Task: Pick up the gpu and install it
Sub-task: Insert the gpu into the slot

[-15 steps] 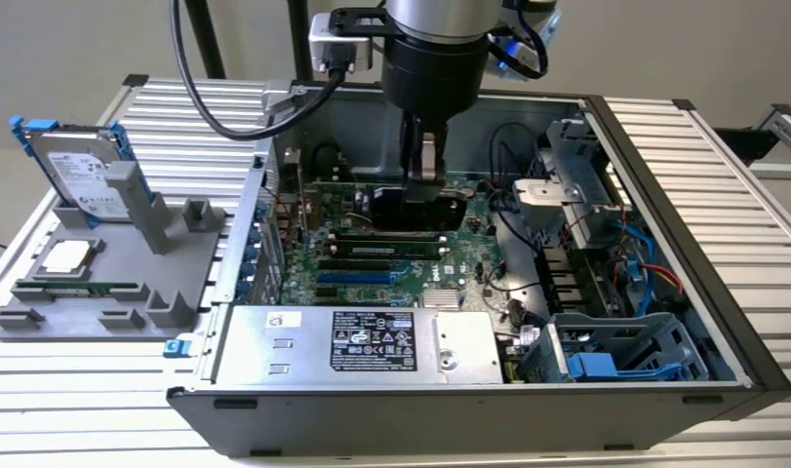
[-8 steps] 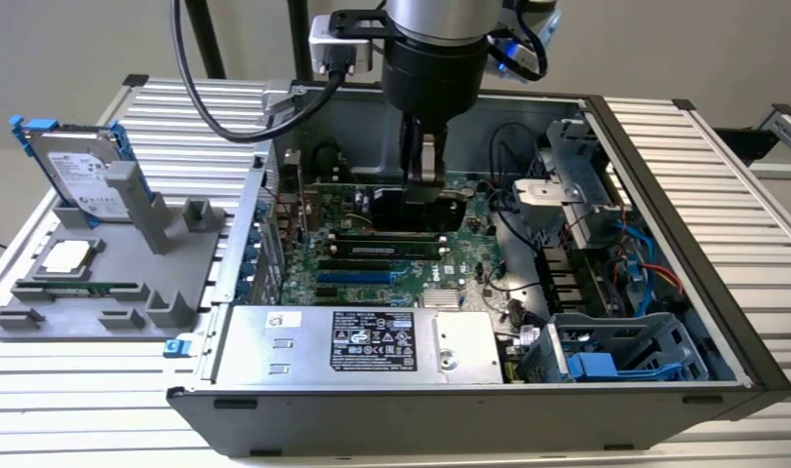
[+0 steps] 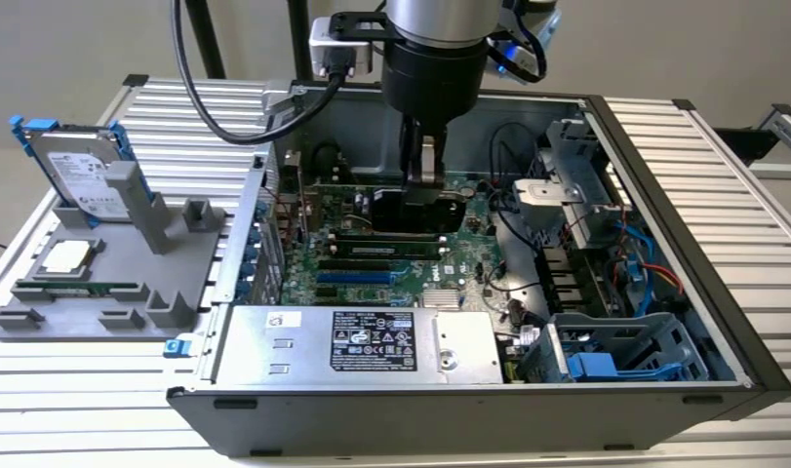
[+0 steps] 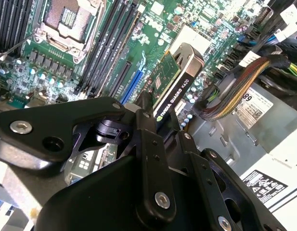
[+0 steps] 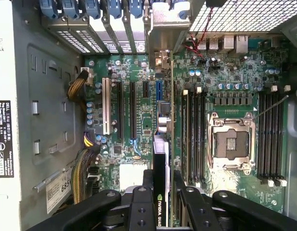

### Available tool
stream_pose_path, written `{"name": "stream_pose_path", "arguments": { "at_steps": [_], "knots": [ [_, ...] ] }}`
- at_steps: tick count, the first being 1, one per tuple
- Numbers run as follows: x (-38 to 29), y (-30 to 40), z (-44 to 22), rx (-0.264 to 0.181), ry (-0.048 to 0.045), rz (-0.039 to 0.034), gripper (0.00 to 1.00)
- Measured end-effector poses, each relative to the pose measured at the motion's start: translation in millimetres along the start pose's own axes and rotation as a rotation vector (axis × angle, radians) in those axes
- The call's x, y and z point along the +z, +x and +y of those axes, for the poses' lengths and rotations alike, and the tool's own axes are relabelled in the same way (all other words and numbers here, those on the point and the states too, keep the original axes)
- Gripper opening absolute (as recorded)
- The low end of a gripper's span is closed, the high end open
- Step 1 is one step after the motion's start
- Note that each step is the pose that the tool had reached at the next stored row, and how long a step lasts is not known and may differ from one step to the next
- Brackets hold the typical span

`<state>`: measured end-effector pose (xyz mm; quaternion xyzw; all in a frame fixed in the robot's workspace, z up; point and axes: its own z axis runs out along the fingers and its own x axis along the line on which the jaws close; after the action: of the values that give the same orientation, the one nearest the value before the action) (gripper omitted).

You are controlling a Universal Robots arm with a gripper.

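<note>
The gripper (image 5: 161, 192) is clamped on the upper edge of the gpu (image 5: 162, 159), which it holds edge-down inside the open computer case (image 3: 707, 292), just above the motherboard (image 5: 225, 86) and its expansion slots (image 5: 134, 110).

The gpu (image 4: 173, 82) has a green board on one face and a black edge with pale lettering, and the gripper (image 5: 162, 192) on it is plain black. The motherboard (image 5: 225, 96) is green with black slots, one blue slot (image 4: 133, 85) and one white slot (image 5: 106, 106). Outside the dark grey case (image 3: 473, 414) sits a silver hard drive (image 3: 80, 175) with blue rails in a grey holder (image 3: 122, 283) on a ribbed silver table (image 3: 740, 195).
</note>
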<state>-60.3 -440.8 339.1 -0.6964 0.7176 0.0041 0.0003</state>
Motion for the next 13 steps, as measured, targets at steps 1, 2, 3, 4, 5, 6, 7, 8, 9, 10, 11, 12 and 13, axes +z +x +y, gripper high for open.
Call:
{"name": "stream_pose_path", "arguments": {
  "at_steps": [1,2,3,4,5,6,7,8,9,10,11,12,13],
  "knots": [
    [0.1,0.0,0.0,0.0,0.0,0.0,0.0],
    [0.3,0.0,0.0,0.0,0.0,-0.0001,0.0],
    [0.5,0.0,0.0,0.0,0.0,-0.0001,0.0],
    [0.7,0.0,0.0,0.0,0.0,0.0,0.0],
    [1.0,0.0,0.0,0.0,0.0,0.0,0.0],
    [1.2,0.0,0.0,0.0,0.0,0.0,0.0],
    [1.4,0.0,0.0,0.0,0.0,0.0,0.0],
    [1.7,0.0,0.0,0.0,0.0,0.0,0.0],
    [1.9,0.0,0.0,0.0,0.0,0.0,0.0],
    [2.0,0.0,0.0,0.0,0.0,0.0001,0.0],
    [2.8,0.0,0.0,0.0,0.0,0.0,0.0],
    [3.0,0.0,0.0,0.0,0.0,0.0,0.0],
    [3.0,0.0,0.0,0.0,0.0,0.0,0.0]
  ]
}}
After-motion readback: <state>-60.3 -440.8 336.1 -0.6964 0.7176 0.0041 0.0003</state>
